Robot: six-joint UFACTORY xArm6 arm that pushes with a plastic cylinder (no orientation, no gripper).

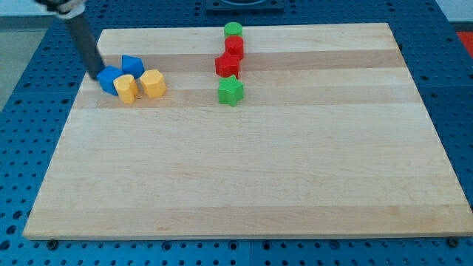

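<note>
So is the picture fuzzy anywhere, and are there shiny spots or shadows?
In the camera view, the wooden board is evenly lit, with no glare; the blocks throw only small soft shadows. The rod's upper end looks blurred near the view's top left, while my tip sits against the blue block. The green star and yellow blocks look fairly sharp.

The light was bright and even all over the board (244, 162). It seemed to come from above, because the shadows were small and soft and sat close under the blocks. The green star (230, 91) had a thin dark shadow at its bottom edge. The wood had no strong shiny glare. The rod (83, 41) looked blurry, most of all near the view's top. The blocks looked a bit soft at their edges. The board's edges looked straight, not bent.
</note>
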